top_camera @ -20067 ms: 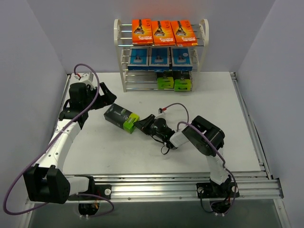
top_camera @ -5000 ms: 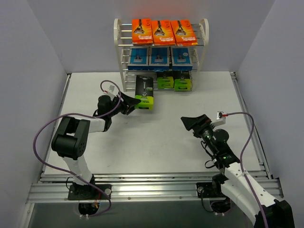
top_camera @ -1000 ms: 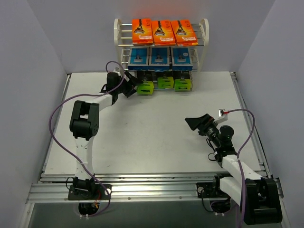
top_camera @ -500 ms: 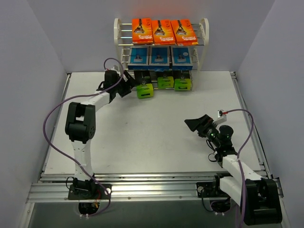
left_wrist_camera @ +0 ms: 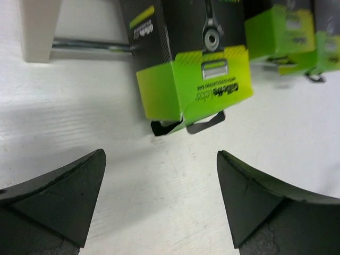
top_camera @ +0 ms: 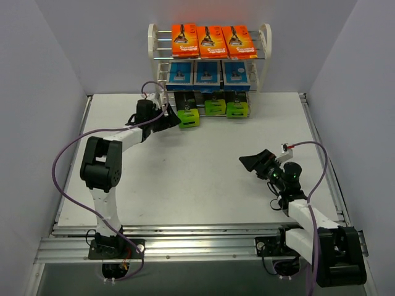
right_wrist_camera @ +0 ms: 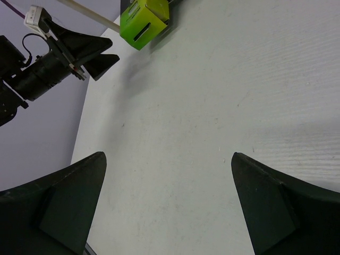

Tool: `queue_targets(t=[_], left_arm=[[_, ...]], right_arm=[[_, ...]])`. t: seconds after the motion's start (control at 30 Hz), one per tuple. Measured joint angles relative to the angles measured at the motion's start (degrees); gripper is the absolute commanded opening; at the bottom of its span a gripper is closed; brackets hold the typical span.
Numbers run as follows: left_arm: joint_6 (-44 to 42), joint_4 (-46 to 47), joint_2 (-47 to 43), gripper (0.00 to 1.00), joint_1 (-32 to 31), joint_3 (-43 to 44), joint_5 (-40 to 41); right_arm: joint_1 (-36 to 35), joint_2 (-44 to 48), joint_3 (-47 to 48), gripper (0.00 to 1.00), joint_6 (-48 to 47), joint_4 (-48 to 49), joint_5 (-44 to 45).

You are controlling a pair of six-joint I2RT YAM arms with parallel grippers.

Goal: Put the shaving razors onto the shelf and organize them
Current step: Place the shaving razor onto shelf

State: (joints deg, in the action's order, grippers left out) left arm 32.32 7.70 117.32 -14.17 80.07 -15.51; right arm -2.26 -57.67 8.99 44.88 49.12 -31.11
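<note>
The white shelf [top_camera: 266, 43] stands at the back of the table. Three orange razor packs [top_camera: 212, 41] fill its top tier and three blue packs [top_camera: 207, 73] the middle one. Three black-and-lime boxes lie on the bottom tier. The leftmost box [top_camera: 189, 117] [left_wrist_camera: 196, 79] pokes out at the front, slightly askew. My left gripper [top_camera: 171, 117] [left_wrist_camera: 161, 178] is open just in front of that box, apart from it, with nothing between its fingers. My right gripper [top_camera: 250, 162] [right_wrist_camera: 169, 175] hovers open and empty over the right side of the table.
The shelf's white left leg [left_wrist_camera: 40, 26] is just left of the leftmost box. The two other lime boxes [top_camera: 215, 106] [top_camera: 237, 110] sit to its right. In the right wrist view, the left gripper [right_wrist_camera: 90, 53] and the box [right_wrist_camera: 143, 18] are far off.
My left gripper has come down close to the leftmost lime box, which is now on the bottom tier. The right arm has moved to the right.
</note>
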Motion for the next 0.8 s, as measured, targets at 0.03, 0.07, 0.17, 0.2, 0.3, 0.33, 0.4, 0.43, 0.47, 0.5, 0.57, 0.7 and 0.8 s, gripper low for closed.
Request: queue_targets(t=[0.03, 0.07, 0.17, 0.2, 0.3, 0.33, 0.4, 0.43, 0.47, 0.5, 0.57, 0.7, 0.8], left_arm=[[-1.31, 0.0, -0.11, 0.94, -0.35, -0.72, 0.39], [-2.69, 0.04, -0.11, 0.94, -0.7, -1.2, 0.81], [-7.02, 0.52, -0.11, 0.94, -2.03, -1.9, 2.6], [-8.13, 0.72, -0.11, 0.94, -2.51, -1.9, 3.32], [-10.71, 1.7, -0.11, 0.94, -3.78, -1.88, 5.62], [-11.37, 1.81, -0.11, 0.94, -4.17, -1.88, 6.49], [-12.61, 1.9, -0.11, 0.94, -4.79, -1.81, 8.35], [-13.25, 1.9, -0.11, 0.94, -5.01, -1.79, 9.31], [-13.77, 1.88, -0.11, 0.94, -5.25, -1.73, 10.21], [-14.4, 1.9, -0.11, 0.94, -5.44, -1.68, 11.19], [-15.63, 1.88, -0.09, 0.94, -5.95, -1.36, 13.46], [-17.53, 1.97, 0.09, 0.94, -6.71, -0.11, 16.92], [-18.08, 2.12, 0.79, 0.94, -7.08, 1.22, 18.8]], right_arm=[[0.0, -0.44, 0.0, 1.0, 0.0, 0.11, 0.0], [0.0, -0.87, -0.02, 1.0, 0.0, 0.37, 0.0], [0.0, -2.23, -0.13, 1.0, 0.04, 1.46, 0.0], [0.0, -2.69, -0.24, 1.0, 0.04, 1.92, -0.02], [0.0, -3.8, -0.74, 1.0, 0.07, 3.32, -0.13], [0.0, -4.04, -0.92, 1.0, 0.07, 3.5, -0.22], [0.0, -4.11, -1.09, 1.0, 0.02, 3.63, -0.26], [0.0, -4.11, -1.09, 1.0, -0.02, 3.78, -0.26], [0.0, -4.11, -1.09, 1.0, -0.04, 3.89, -0.24], [0.0, -4.11, -1.09, 1.0, -0.07, 3.91, -0.24], [0.0, -4.13, -1.09, 1.0, -0.22, 3.98, -0.24], [0.07, -5.01, -1.09, 1.0, -0.46, 4.61, -0.24], [0.17, -5.92, -1.07, 1.0, -0.61, 4.74, -0.26]])
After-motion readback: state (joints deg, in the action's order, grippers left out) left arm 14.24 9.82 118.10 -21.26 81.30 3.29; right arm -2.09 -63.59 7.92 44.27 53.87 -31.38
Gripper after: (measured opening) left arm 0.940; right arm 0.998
